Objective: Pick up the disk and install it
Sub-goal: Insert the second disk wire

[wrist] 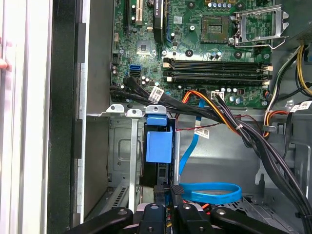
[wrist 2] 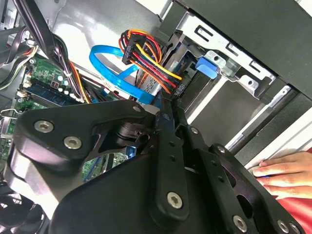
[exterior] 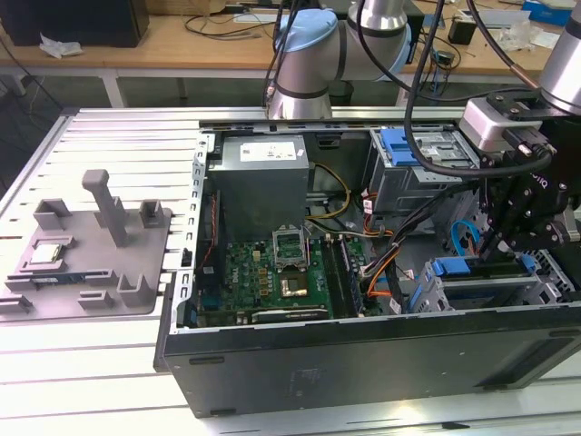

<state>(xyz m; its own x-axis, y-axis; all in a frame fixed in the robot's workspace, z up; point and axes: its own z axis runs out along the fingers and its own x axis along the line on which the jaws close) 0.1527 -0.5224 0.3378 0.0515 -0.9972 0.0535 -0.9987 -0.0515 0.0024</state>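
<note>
exterior view: black robot gripper [exterior: 505, 238] hangs inside the open black computer case [exterior: 363, 359] at the exterior view's right, over the lower grey metal drive cage [exterior: 436, 292]. the flat disk with blue plastic carrier frame [exterior: 481, 269] sits in that cage, just under the gripper. green motherboard [exterior: 272, 282] lies mid-case; grey plastic fixture tray [exterior: 91, 263] rests well apart at the exterior view's left.

second wrist view: black fingers [wrist 2: 168, 146] are closed on the thin edge of the disk's carrier. blue flat cable [wrist 2: 114, 68] and a person's hand [wrist 2: 282, 173] are in view.

first wrist view: fingers [wrist: 161, 192] closed on the edge of the disk's blue carrier [wrist: 159, 141] slotted in the cage [wrist: 122, 146].
</note>
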